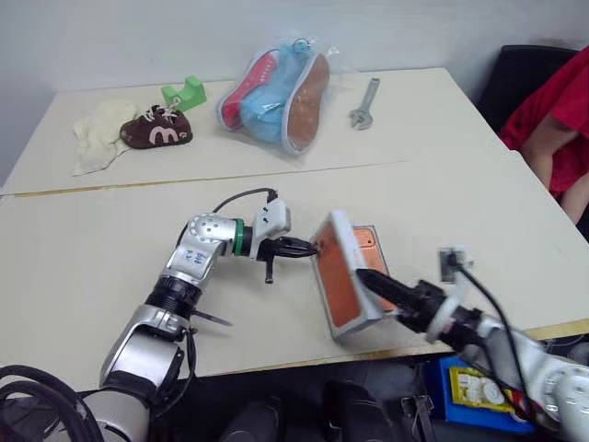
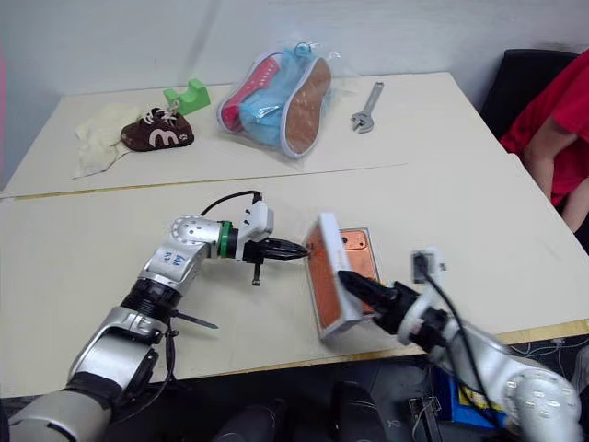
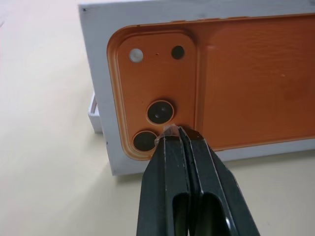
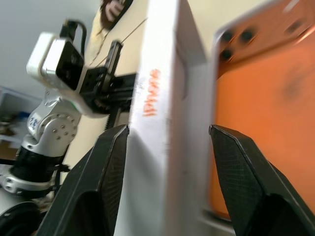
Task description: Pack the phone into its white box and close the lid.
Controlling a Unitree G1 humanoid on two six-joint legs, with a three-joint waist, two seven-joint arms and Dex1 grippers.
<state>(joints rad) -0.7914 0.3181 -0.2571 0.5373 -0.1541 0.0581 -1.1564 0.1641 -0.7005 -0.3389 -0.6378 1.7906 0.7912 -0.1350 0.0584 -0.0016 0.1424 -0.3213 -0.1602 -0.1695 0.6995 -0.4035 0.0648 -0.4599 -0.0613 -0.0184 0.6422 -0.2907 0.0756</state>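
Observation:
The lid (image 1: 336, 276) stands tilted on its long edge, with its printed orange phone picture facing my left arm. My left gripper (image 1: 311, 246) is shut, and its tips (image 3: 172, 130) press against that printed face near the camera picture. Behind the lid, the white box (image 2: 376, 261) lies flat on the table with the copper-orange phone (image 1: 364, 243) in it, camera end showing. My right gripper (image 4: 167, 129) is open at about the middle of the lid's raised long side. One finger (image 4: 110, 162) lies against the lid's lettered side wall, the other stands over the phone side.
At the back of the table lie bagged sneakers (image 1: 276, 92), a wrench (image 1: 363, 103), a small brown shoe (image 1: 156, 129), a green block (image 1: 184, 92) and a pale cloth (image 1: 101, 133). A person in red (image 1: 552, 120) sits at the right. The table's front edge runs just below the lid.

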